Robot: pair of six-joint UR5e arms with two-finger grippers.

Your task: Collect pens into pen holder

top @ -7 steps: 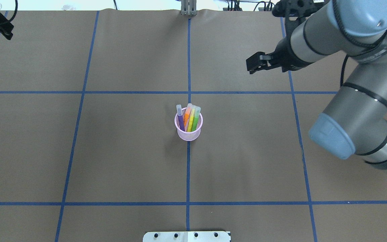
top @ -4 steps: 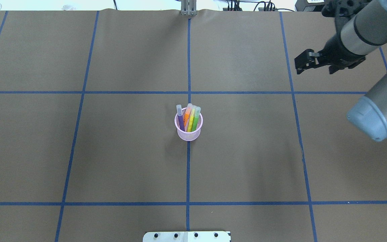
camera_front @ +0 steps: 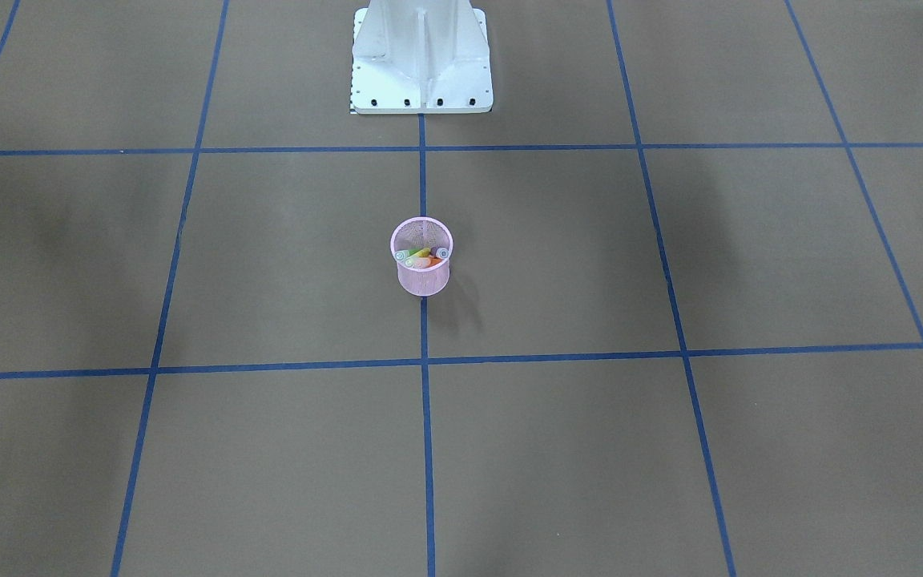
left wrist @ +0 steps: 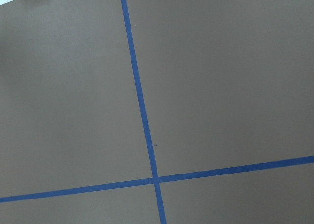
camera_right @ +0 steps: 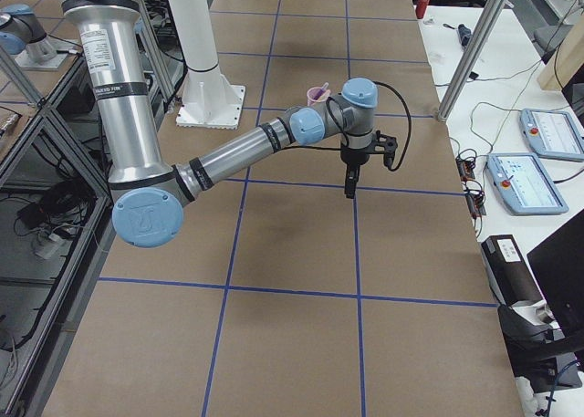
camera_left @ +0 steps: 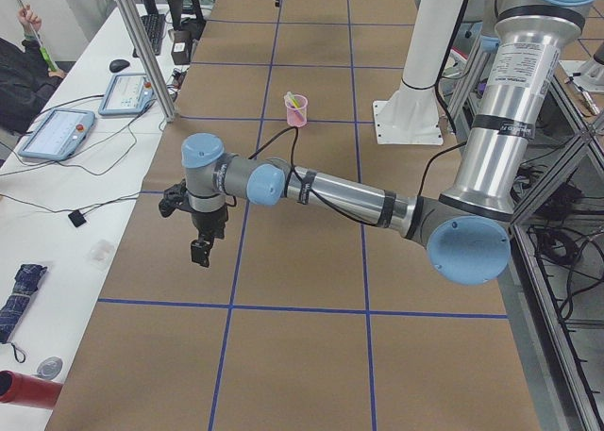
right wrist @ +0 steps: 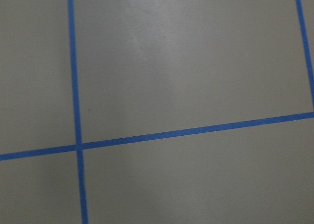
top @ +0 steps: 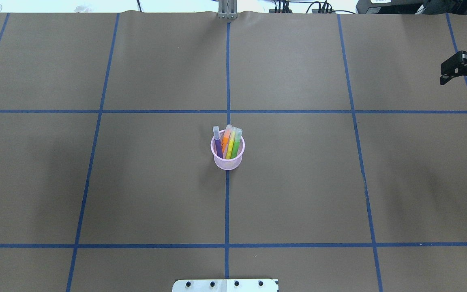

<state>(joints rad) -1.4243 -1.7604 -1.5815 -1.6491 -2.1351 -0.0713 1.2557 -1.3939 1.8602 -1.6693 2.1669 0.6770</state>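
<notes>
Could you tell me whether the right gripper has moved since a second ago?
Yes. In the overhead view the right gripper has retreated rightward across the blue tape line, away from the pen holder.

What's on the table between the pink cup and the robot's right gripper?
Nothing stands there. The overhead view shows only bare brown paper crossed by blue tape lines between the cup and the right gripper.
</notes>
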